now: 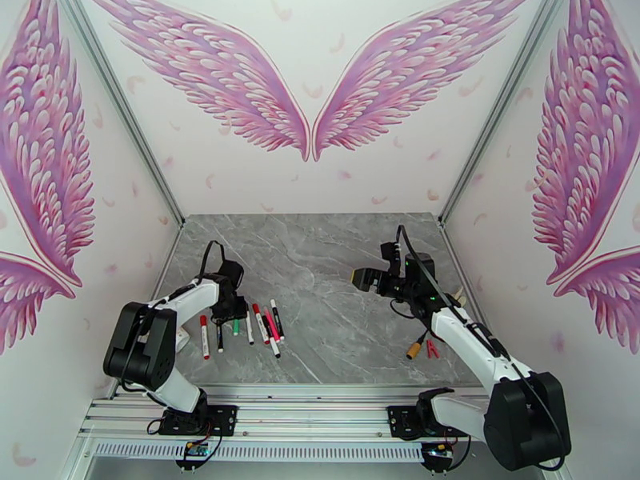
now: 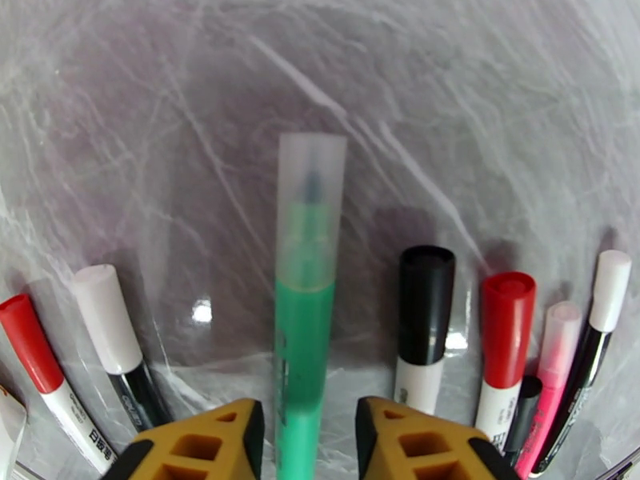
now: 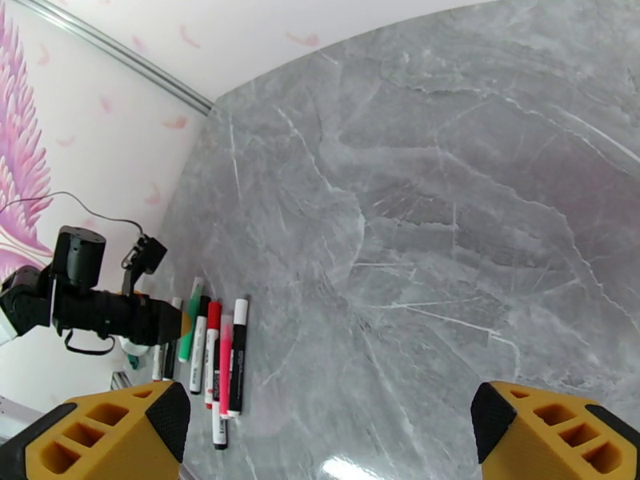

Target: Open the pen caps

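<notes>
A grey marble-patterned table [image 1: 336, 258] stands in a white booth whose walls carry large pink feathered wings [image 1: 232, 82]. Metal rails run along the near edge, where the two arm bases are bolted.

Several things are hard to make out. In the top view the left gripper [image 1: 234, 315] is a dark shape covering part of the pens [image 1: 260, 323], and the caps there are too small to tell on from off. In the left wrist view the lower barrels are cut off by the frame edge, and the print on them is unreadable. Near the right arm lie a stubby orange-and-black cylinder [image 1: 415, 348] and a small red item [image 1: 432, 350] too tiny to identify.

The pens lie in a loose row at the near left of the table, roughly parallel, each running near to far. The left arm is folded low with its elbow bent and its wrist down over that row. Its yellow fingers [image 2: 204, 442] flank a green pen [image 2: 304, 346] raised off the table. They are narrowed around the barrel, with a thin gap showing on each side. The frosted translucent cap [image 2: 311, 210] is on the pen. Pens with red, white and black caps lie on either side of it.

The right arm reaches out over the right half of the table, with the right gripper [image 1: 364, 278] held above the surface and pointing left. Its fingers [image 3: 552, 434] are spread wide with nothing between them.
</notes>
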